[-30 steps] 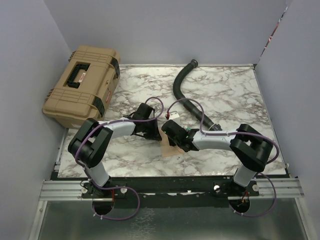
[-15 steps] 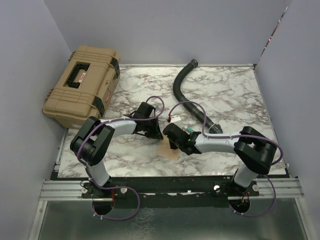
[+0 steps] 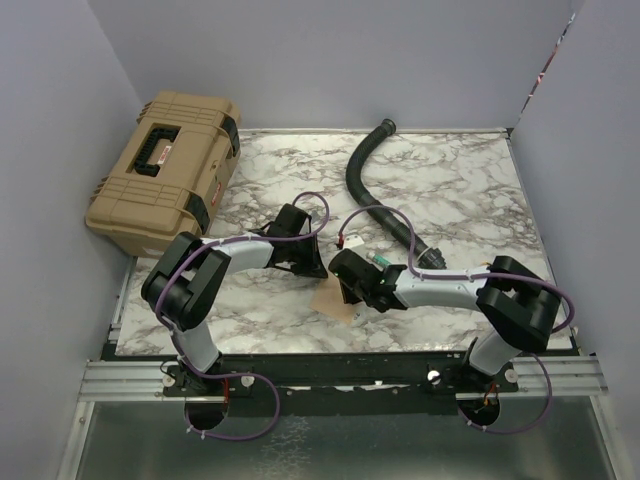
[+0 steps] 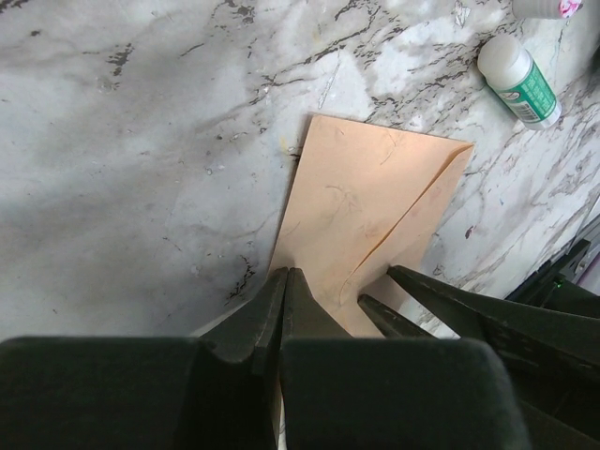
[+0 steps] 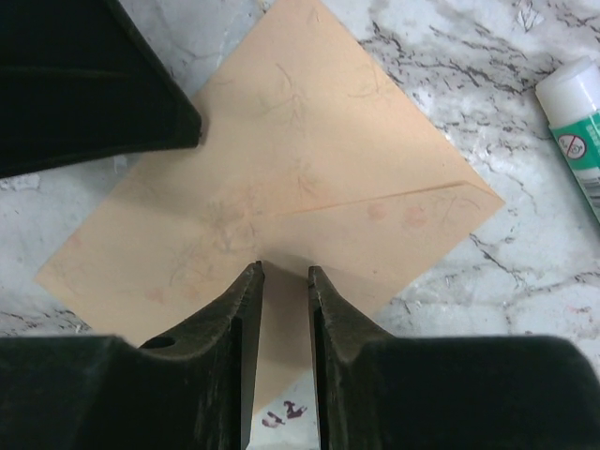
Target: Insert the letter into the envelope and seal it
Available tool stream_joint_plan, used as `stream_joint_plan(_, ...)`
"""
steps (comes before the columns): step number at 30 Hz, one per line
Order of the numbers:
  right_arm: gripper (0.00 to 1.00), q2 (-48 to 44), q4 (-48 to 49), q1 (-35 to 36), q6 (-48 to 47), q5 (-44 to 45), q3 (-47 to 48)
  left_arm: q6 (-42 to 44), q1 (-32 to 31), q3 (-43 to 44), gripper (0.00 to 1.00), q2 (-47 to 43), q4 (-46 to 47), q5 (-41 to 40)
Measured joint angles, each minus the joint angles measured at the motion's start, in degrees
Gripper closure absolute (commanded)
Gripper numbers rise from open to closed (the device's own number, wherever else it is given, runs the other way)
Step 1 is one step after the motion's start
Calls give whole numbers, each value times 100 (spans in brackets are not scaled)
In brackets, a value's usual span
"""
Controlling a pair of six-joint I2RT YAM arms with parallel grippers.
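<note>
A white marble-patterned table [image 3: 470, 180] stands between plain lilac walls, and the envelope [image 5: 281, 187] lies flat on it near the middle of the near edge, with angled fold lines across its brown face. The left gripper [image 4: 284, 274] has its fingers pressed together with the tips on one edge of the envelope, while the right gripper [image 5: 284, 267] meets it from the opposite side, fingers a narrow gap apart at the paper's edge. A small white bottle with a green label [image 5: 577, 122] lies near the envelope, a black hose [image 3: 370, 190] curves toward the far edge, and a tan hard case [image 3: 165, 170] sits at the far left corner.
</note>
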Motion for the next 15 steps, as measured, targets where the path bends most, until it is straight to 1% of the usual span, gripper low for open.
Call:
stream_joint_plan(7,72,-39,-649,17,-4,-107,195,-11,2,0,100,7,4,13)
stream_joint_plan(15,72,-39,-957,28,-37,-238,299,-11,2,0,100,7,4,13)
